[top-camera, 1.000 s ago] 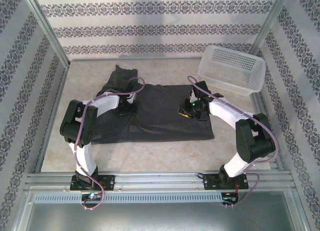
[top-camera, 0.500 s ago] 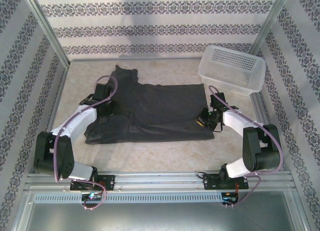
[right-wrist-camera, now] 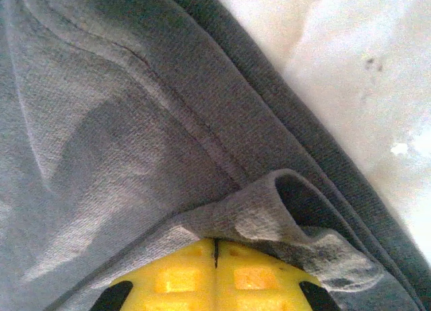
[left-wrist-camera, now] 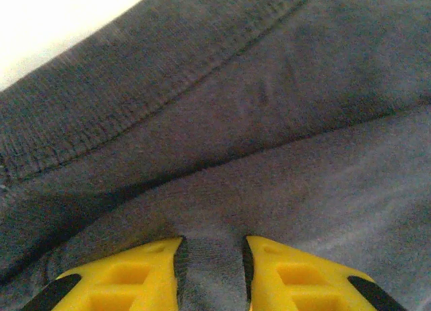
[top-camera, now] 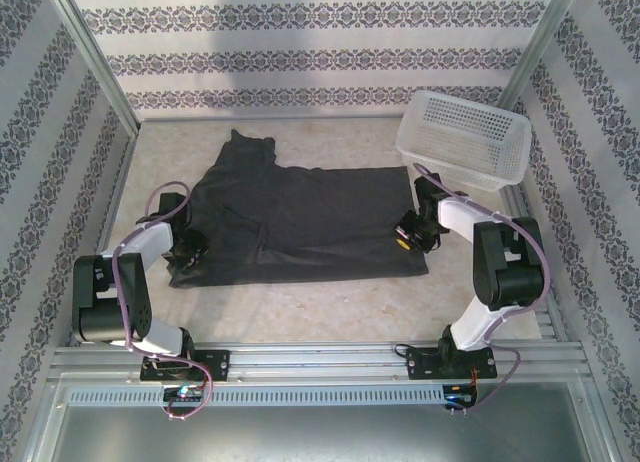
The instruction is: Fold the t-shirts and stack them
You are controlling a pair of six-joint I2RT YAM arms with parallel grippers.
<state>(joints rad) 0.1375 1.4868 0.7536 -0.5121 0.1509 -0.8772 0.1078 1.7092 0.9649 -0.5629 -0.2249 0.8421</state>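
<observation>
Since both ends should rise together for a clean fold, I'd have the left gripper [top-camera: 190, 250], its jaws narrowly apart astride a ridge of the shirt [top-camera: 300, 222], close fully before lifting. The shirt lies spread on the table between the arms, its left edge under that gripper. At its right edge, the right gripper [top-camera: 408, 232] is pinched tight on a raised fold.

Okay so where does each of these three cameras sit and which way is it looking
Top external: above and behind the bases, looking down on t-shirt, white mesh basket, left arm, right arm.
Left wrist: on the left gripper, facing the stitched hem; yellow fingers apart on cloth.
Right wrist: on the right gripper, facing the shirt edge and table; fingers shut, pinching a fold.
Shared: all see the t-shirt.
</observation>
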